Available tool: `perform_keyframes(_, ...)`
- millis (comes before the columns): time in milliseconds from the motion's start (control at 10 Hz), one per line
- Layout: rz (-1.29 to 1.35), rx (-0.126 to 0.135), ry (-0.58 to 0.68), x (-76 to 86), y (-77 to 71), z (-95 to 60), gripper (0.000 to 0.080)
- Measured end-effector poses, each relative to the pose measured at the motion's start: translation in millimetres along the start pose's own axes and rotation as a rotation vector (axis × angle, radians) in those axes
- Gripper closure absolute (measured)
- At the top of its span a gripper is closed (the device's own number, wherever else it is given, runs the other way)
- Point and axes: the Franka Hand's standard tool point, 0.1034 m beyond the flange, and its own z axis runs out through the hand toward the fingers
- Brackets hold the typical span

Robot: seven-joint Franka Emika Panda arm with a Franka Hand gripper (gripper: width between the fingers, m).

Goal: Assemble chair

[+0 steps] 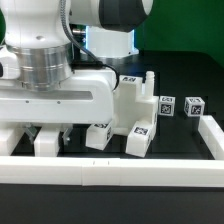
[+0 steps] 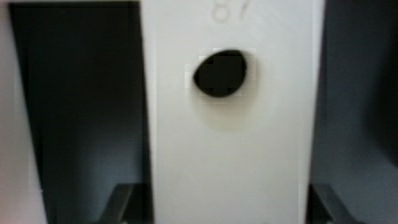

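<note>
Chair leg bar (image 2: 231, 150), bearing one dark oval hole (image 2: 219, 73), sits clamped between the gripper (image 2: 231, 206) fingers (image 2: 125, 206), jaws held bar-width apart.

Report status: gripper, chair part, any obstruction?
Gripper straddles white bar with hole; grip unconfirmed. Other chair parts lie beside arm. No obstruction visible.

You can make out one number only: faint raised digits at the top edge of the white piece (image 2: 231, 150) in the wrist view, reading something like "87" (image 2: 231, 12), though the blur leaves the second digit unsure. The chair pieces (image 1: 140, 105) on the desk carry square tags (image 1: 168, 104) with black-and-white patterns, no legible letters.
</note>
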Motion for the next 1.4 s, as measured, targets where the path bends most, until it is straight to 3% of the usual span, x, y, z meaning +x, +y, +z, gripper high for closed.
perform_keyframes(300,0.008,0.013,0.015,2.4,-4.2,-23.0,0.0515)
perform_keyframes(500,0.011,0.027,0.035,3.0,-6.0,-51.0,0.0515)
perform_keyframes(800,0.005,0.036,0.077,1.5,-23.8,-94.5,0.0515)
perform_keyframes(900,0.029,0.047,0.08,2.8,-25.7,-101.7,0.0515)
perform_keyframes(1400,0.221,0.06,0.075,3.2,-26.9,-98.3,0.0515)
